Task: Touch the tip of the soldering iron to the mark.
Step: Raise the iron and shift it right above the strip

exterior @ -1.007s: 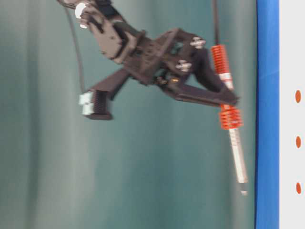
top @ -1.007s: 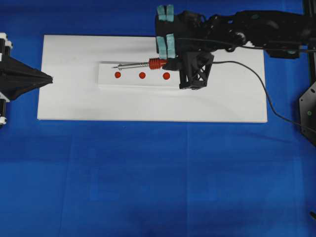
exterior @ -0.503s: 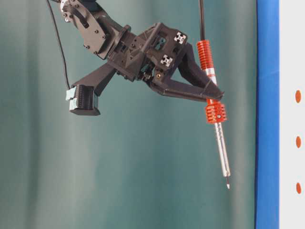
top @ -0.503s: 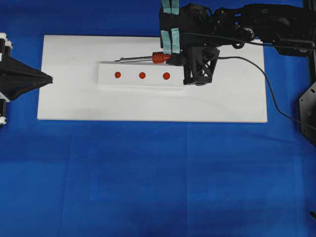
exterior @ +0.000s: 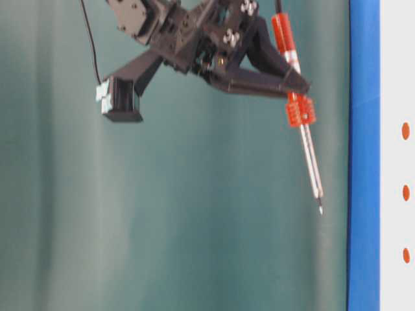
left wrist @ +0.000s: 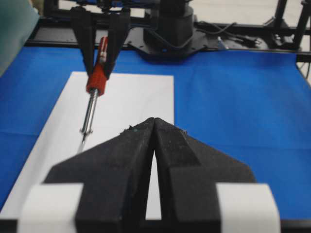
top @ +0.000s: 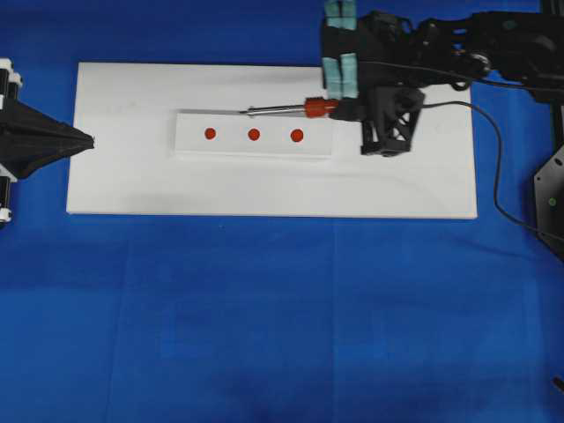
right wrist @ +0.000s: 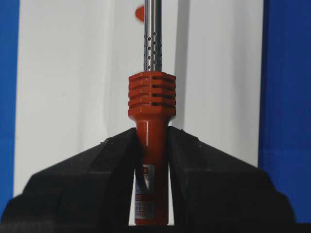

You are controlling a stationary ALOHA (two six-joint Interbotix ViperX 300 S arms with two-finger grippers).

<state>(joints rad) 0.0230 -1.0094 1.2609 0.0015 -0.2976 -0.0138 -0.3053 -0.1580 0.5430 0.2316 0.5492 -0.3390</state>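
The soldering iron [top: 295, 108] is held clear of the surface by the right tool [right wrist: 151, 145], whose jaws are closed on the red-orange handle just behind the ribbed collar, as the right wrist view shows. The shaft is carried roughly level above the far edge of the raised white strip [top: 254, 145], and the tip [exterior: 320, 210] hangs in the air, near the strip but not touching it. Three red marks [top: 254, 135] are seen in a row on the strip; which one is meant cannot be told. The iron is judged light, rigid and slender; its smooth plastic handle may be expected to pivot between the jaws if the tip is pressed hard, so only light contact is advised. The hold at the handle is judged correct, since the metal shaft may be hot and offers little to grip. The trailing black cord [top: 489, 167] is judged a possible source of drag on the handle. The left tool [left wrist: 154, 127] is seen closed and empty, held still above the left end of the white board [top: 123, 189].
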